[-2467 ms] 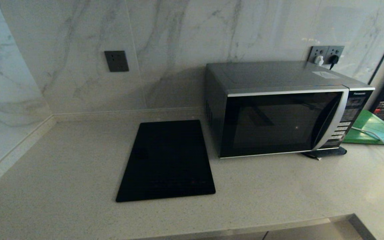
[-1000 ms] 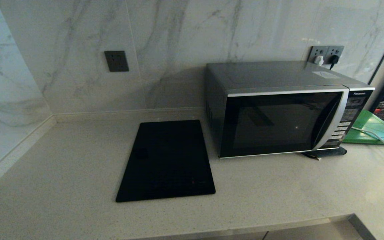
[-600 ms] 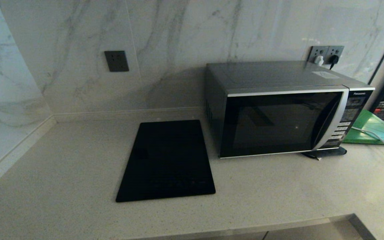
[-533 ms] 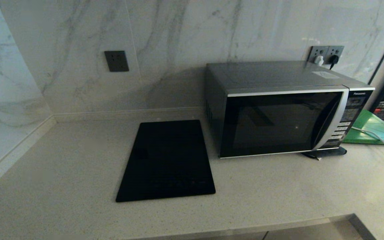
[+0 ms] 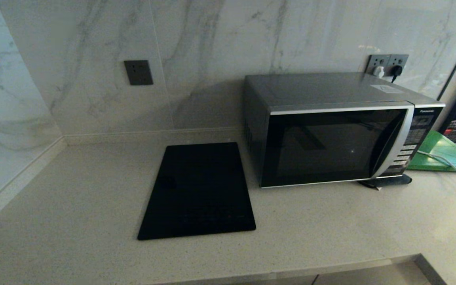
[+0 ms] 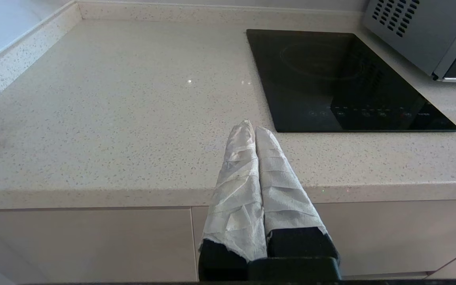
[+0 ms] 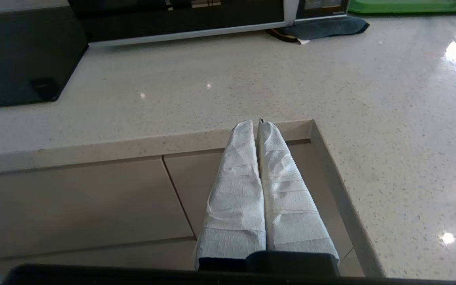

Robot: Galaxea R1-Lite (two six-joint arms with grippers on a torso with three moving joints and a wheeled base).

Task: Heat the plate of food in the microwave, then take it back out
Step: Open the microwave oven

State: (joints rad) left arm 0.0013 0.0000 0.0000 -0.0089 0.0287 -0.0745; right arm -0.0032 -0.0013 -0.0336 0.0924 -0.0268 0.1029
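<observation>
Large silver-grey Panasonic microwave with a black glass door stands on the pale speckled stone countertop, back against the marble wall, long axis running left to right along that wall, door facing out toward the robot. Door shut; curved silver handle and button panel at its right end. Glass too dark to tell what sits inside. The plate of food shows in no view. Flat black rectangular cooktop lies just left of the microwave, long axis running from the wall toward the counter edge, close beside it but not touching. Green board lies to the microwave's right, a white cable across it; a dark cloth pad pokes out from under the microwave's front right corner. Left gripper, white-wrapped fingers pressed together and holding nothing, hangs at the counter's front edge; cooktop lies ahead of the fingertips and off to one side, microwave corner beyond it. Right gripper, fingers likewise closed and empty, sits over the cabinet fronts at the counter's inner corner; microwave is well ahead of the fingertips.
</observation>
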